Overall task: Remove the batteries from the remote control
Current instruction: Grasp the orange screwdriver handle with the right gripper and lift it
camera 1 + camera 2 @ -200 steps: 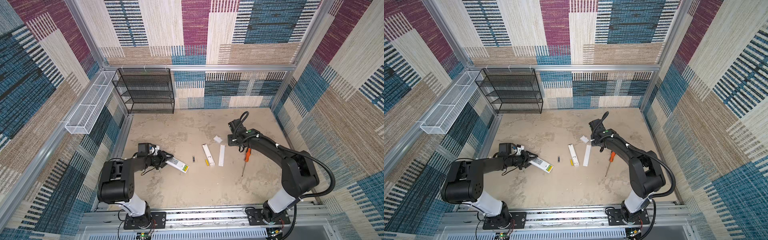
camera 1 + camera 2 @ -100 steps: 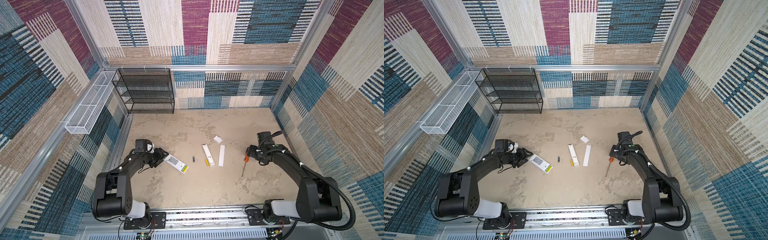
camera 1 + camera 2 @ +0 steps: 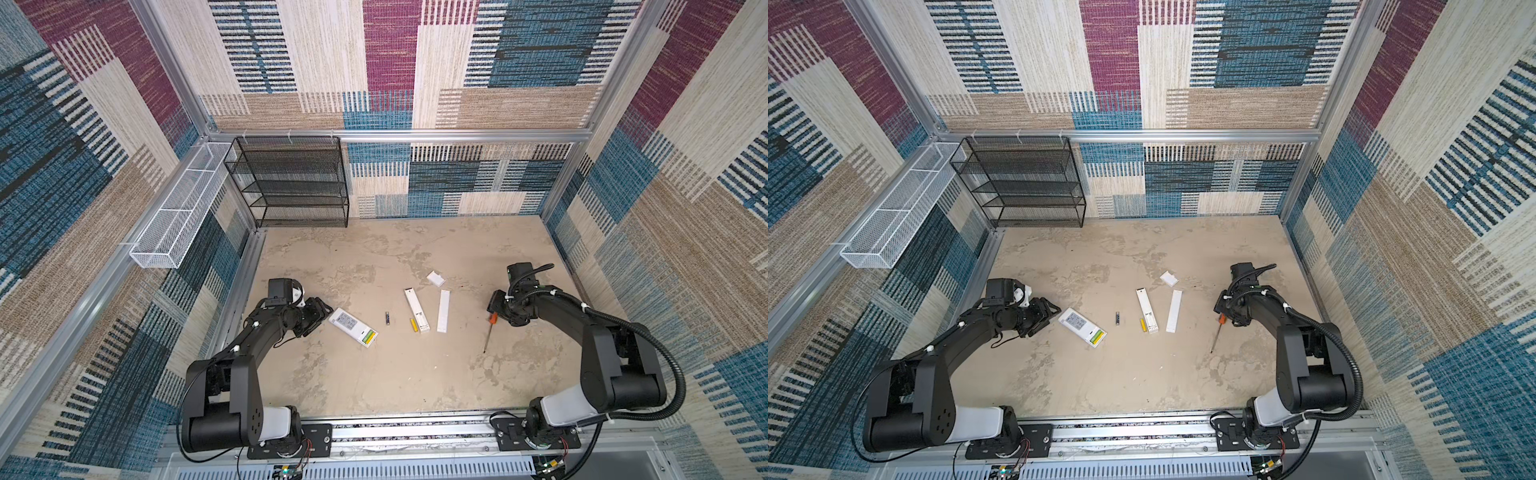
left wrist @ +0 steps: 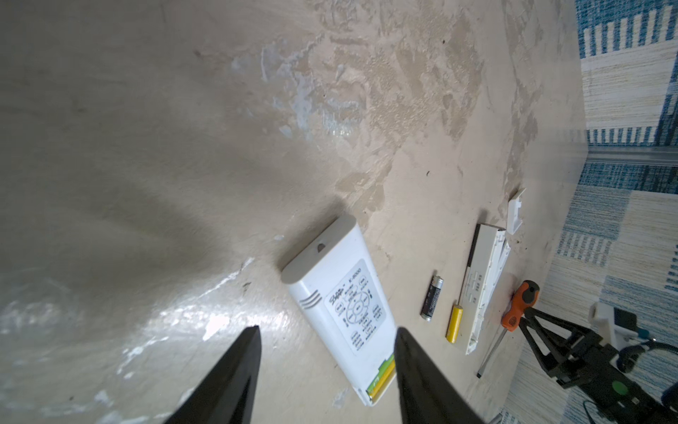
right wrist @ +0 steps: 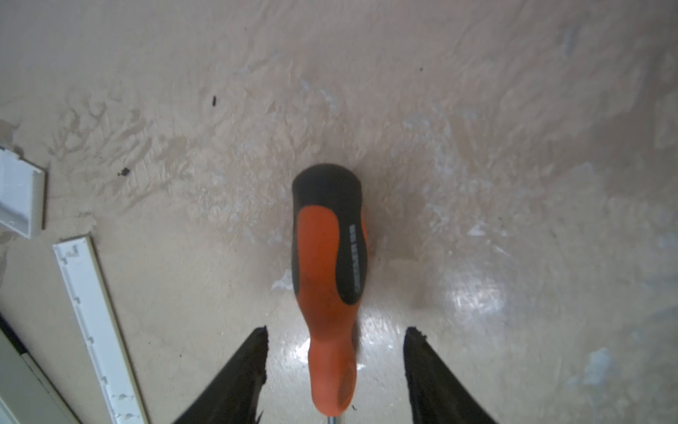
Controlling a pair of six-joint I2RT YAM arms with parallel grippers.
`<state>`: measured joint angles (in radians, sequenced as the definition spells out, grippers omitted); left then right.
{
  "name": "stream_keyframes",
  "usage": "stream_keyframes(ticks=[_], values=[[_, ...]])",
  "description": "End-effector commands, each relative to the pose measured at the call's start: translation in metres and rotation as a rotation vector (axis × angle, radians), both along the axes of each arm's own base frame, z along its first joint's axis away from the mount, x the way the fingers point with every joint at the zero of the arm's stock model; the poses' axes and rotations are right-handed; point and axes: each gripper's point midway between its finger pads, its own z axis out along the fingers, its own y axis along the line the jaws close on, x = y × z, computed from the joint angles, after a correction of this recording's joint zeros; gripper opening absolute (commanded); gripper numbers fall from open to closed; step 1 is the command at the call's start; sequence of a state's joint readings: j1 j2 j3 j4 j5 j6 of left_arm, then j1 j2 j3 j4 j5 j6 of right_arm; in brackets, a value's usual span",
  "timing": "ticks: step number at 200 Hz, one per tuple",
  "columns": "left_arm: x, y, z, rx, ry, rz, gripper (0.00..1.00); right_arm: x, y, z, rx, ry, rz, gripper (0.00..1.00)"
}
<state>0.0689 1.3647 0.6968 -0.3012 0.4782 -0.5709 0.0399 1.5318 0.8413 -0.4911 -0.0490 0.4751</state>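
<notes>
Batteries: yellow-green batteries (image 4: 383, 376) are seated in the open end of the wide remote (image 3: 352, 326); a dark battery (image 3: 387, 318) and a yellow battery (image 3: 413, 324) lie loose on the table (image 3: 374, 374) beside it.
Slim remote (image 3: 417, 309): laid just beside the yellow battery, with a cover strip (image 3: 443, 311) alongside.
Left gripper (image 4: 327, 328): fingers (image 4: 238, 367) are spread and nothing is held, near the wide remote.
Right gripper (image 5: 336, 328): fingers (image 5: 238, 374) are spread astride the screwdriver (image 5: 330, 257) handle, clear of it.

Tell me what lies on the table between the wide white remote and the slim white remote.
A dark battery and, close beside the slim remote, a yellow battery. Both top views show them.
</notes>
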Motion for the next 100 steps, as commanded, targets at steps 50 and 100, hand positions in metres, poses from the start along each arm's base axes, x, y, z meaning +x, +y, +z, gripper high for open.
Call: stream_keyframes(ticks=[50,100], values=[[-0.002,0.0,0.017,0.03,-0.046,-0.04,0.6,0.011,-0.007,-0.01,-0.066,0.019,0.05,0.42],[-0.001,-0.009,0.032,-0.02,-0.091,-0.062,0.58,0.015,-0.005,-0.006,-0.069,-0.003,0.082,0.21]])
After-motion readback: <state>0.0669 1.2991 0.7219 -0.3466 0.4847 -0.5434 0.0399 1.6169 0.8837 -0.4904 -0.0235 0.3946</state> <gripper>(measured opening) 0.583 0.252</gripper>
